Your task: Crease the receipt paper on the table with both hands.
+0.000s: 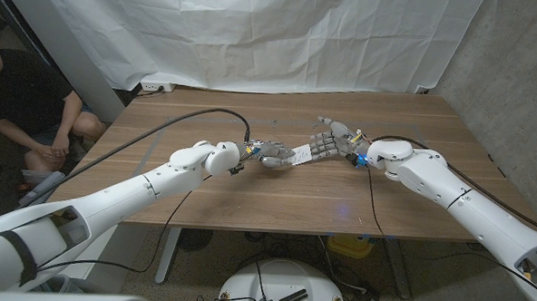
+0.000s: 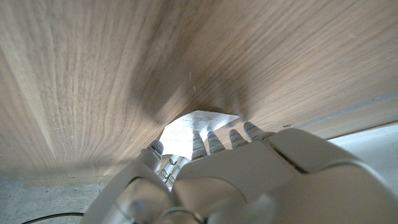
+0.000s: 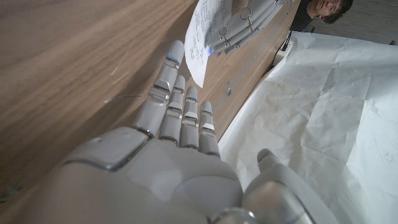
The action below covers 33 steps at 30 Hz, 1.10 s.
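Left hand (image 1: 270, 153) open at the receipt (image 1: 299, 155), right hand (image 1: 328, 140) spread, holding nothing beside it; next, likely pressing the fold.

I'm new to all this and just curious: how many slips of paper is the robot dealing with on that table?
1. A single receipt paper lies mid-table, with the open left hand at its edge and the right hand open just beside it. Nothing suggests more slips, though the hands could hide one.

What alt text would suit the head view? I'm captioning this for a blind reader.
Over a wooden table, the robot's open left hand is at a white receipt while the right hand, fingers spread, reaches toward it. A person sits at the far left, before a white sheet backdrop.
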Tool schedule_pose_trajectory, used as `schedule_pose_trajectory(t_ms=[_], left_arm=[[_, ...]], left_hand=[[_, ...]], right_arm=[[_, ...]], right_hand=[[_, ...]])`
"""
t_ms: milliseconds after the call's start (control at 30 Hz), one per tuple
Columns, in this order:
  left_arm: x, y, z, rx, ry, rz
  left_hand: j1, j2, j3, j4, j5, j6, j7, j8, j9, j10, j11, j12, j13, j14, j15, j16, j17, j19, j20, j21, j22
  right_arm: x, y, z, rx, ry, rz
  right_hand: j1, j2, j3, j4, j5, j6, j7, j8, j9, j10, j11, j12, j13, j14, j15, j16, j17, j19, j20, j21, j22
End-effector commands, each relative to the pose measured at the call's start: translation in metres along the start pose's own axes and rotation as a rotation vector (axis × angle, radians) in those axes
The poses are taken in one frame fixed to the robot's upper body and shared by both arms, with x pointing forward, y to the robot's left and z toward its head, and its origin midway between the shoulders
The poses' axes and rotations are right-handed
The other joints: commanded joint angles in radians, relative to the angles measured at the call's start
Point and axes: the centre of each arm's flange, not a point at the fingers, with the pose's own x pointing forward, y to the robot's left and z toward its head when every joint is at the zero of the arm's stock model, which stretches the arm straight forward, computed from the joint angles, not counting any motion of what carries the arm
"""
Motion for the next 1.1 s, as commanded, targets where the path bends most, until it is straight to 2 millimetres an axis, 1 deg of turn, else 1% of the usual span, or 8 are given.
schedule_pose_trajectory(t_ms=[33, 400, 567, 700, 800, 867, 933, 1100], left_arm=[[-0.003, 0.003, -0.001, 0.002, -0.003, 0.022], [-0.040, 0.015, -0.006, 0.015, 0.051, 0.148], [-0.049, 0.008, -0.010, 0.014, 0.077, 0.119], [-0.045, -0.002, -0.017, -0.008, 0.091, 0.063], [-0.040, -0.005, -0.019, -0.009, 0.096, 0.039], [-0.037, -0.007, -0.022, -0.015, 0.096, 0.019], [-0.032, -0.008, -0.022, -0.015, 0.091, 0.007], [-0.022, -0.010, -0.021, -0.007, 0.065, -0.009]], left_hand=[[-0.007, 0.069, -0.002, 0.002, 0.004, -0.008, -0.005, -0.001, 0.002, -0.007, -0.006, 0.001, 0.003, -0.068, -0.076, 0.000, 0.001, -0.047, -0.005, 0.000, 0.003], [0.002, 0.062, 0.002, -0.007, 0.002, 0.073, -0.004, 0.023, 0.001, 0.076, 0.007, 0.028, 0.002, 0.034, -0.068, 0.021, -0.001, 0.021, 0.028, 0.025, 0.001], [0.002, 0.053, 0.004, -0.009, 0.001, 0.223, 0.041, 0.048, 0.003, 0.195, 0.039, 0.053, 0.003, 0.150, -0.060, 0.030, -0.002, 0.079, 0.042, 0.042, -0.004], [0.002, 0.050, 0.003, -0.009, 0.000, 0.267, 0.050, 0.051, 0.003, 0.234, 0.034, 0.059, 0.003, 0.180, -0.067, 0.028, -0.002, 0.092, 0.039, 0.044, -0.005], [0.001, 0.048, 0.002, -0.008, 0.001, 0.254, 0.044, 0.038, 0.002, 0.215, 0.037, 0.046, 0.002, 0.166, -0.066, 0.016, -0.002, 0.085, 0.035, 0.039, -0.005], [-0.002, 0.048, 0.000, -0.006, 0.001, 0.211, 0.027, 0.011, 0.002, 0.171, 0.029, 0.020, 0.002, 0.128, -0.064, 0.000, 0.000, 0.061, 0.031, 0.027, -0.006], [-0.004, 0.050, -0.001, -0.004, 0.002, 0.185, 0.024, 0.001, 0.001, 0.123, 0.011, 0.000, 0.001, 0.099, -0.063, -0.006, 0.001, 0.048, 0.029, 0.020, -0.005], [-0.007, 0.053, -0.002, -0.002, 0.003, 0.132, 0.012, -0.011, 0.001, 0.078, 0.006, -0.012, 0.002, 0.061, -0.065, -0.009, 0.002, 0.032, 0.025, 0.013, -0.003]], right_arm=[[0.001, 0.001, 0.003, -0.022, 0.023, -0.009], [0.003, 0.001, 0.005, -0.032, 0.000, -0.040], [0.004, 0.002, 0.008, -0.043, -0.004, -0.043], [0.007, 0.004, 0.012, -0.048, -0.003, -0.045], [0.007, 0.005, 0.013, -0.051, -0.002, -0.046], [0.007, 0.006, 0.013, -0.048, -0.001, -0.047], [0.007, 0.006, 0.013, -0.051, -0.001, -0.048], [0.004, 0.007, 0.011, -0.043, 0.000, -0.059]], right_hand=[[-0.001, -0.010, -0.008, 0.002, 0.007, 0.002, 0.061, 0.004, 0.002, -0.024, 0.000, 0.004, 0.002, -0.038, 0.003, -0.006, 0.003, -0.037, 0.007, -0.019, 0.003], [0.001, -0.006, -0.012, 0.004, 0.009, -0.015, 0.059, 0.001, 0.002, -0.053, 0.000, 0.001, 0.002, -0.073, 0.001, -0.008, 0.003, -0.075, 0.005, -0.030, 0.003], [0.001, -0.006, -0.012, 0.004, 0.009, -0.020, 0.059, 0.000, 0.002, -0.058, 0.000, 0.000, 0.002, -0.073, 0.000, -0.007, 0.003, -0.076, 0.004, -0.030, 0.003], [0.002, -0.005, -0.012, 0.004, 0.009, -0.023, 0.058, -0.001, 0.002, -0.059, 0.000, 0.000, 0.002, -0.073, 0.000, -0.006, 0.003, -0.075, 0.004, -0.029, 0.003], [0.002, -0.005, -0.012, 0.004, 0.009, -0.024, 0.058, -0.001, 0.002, -0.060, 0.000, 0.000, 0.002, -0.074, -0.001, -0.005, 0.003, -0.075, 0.003, -0.028, 0.003], [0.002, -0.005, -0.013, 0.004, 0.009, -0.026, 0.058, -0.001, 0.002, -0.062, 0.000, 0.000, 0.002, -0.074, -0.002, -0.005, 0.003, -0.076, 0.003, -0.028, 0.003], [0.002, -0.005, -0.013, 0.004, 0.009, -0.026, 0.058, -0.001, 0.002, -0.063, 0.000, 0.000, 0.002, -0.075, -0.002, -0.005, 0.003, -0.076, 0.003, -0.028, 0.003], [0.003, -0.005, -0.013, 0.004, 0.009, -0.029, 0.058, -0.001, 0.002, -0.064, 0.000, 0.001, 0.002, -0.076, -0.002, -0.004, 0.003, -0.076, 0.003, -0.028, 0.003]])
